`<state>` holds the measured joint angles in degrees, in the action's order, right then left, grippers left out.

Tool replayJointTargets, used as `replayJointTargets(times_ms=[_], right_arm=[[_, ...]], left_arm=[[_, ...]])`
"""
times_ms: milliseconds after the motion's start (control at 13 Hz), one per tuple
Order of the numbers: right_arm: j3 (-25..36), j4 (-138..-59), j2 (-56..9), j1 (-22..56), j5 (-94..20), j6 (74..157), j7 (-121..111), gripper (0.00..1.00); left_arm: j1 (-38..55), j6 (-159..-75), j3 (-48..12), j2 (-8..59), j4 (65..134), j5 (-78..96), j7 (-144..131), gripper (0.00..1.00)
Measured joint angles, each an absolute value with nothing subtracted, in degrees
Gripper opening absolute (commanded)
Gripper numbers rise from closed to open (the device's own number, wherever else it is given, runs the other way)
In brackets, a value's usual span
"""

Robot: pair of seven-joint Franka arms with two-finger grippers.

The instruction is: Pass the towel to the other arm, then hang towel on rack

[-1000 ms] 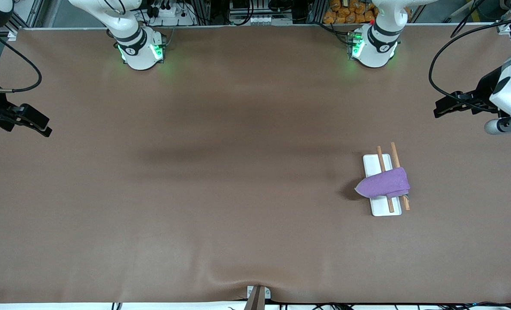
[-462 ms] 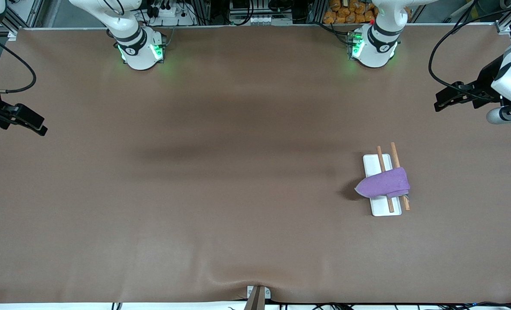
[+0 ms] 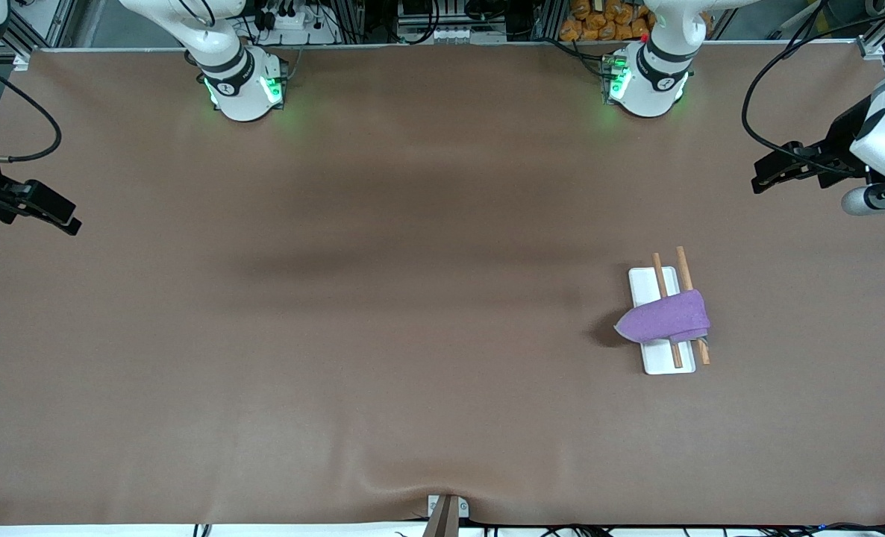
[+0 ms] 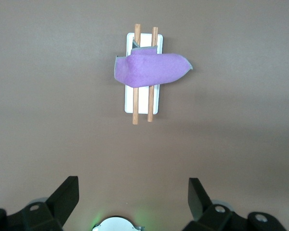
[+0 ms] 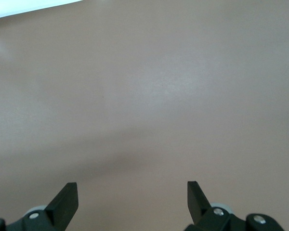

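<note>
left arm: pulled back, waiting at the frame's right edge
left gripper [image 3: 762, 179]: fingers spread wide, empty
right gripper [image 3: 69, 220]: left edge of frame, wide open too, empty

The small purple towel with a grey reverse [image 3: 666, 319] covers the middle of the two thin light-brown wooden rods [image 3: 681, 261] and part of the white rectangular base plate [image 3: 645, 283]; the crosspiece cannot be made out. At the front view's side edges both arms are cut off. In the wrist views, the left claw [image 4: 133, 198] and right claw [image 5: 132, 199] run off the lower edge.
</note>
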<state>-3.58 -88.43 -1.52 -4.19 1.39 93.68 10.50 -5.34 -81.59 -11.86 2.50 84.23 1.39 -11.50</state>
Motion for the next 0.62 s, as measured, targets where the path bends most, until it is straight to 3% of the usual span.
replayJointTargets(times_ms=[615], right_arm=[[-3.58, -88.43, -1.72, -4.47, 1.39, 93.68, 10.51, 1.0]], left_arm=[[-4.95, -81.59, -12.03, 1.97, 84.28, -1.44, -10.57, 1.0]])
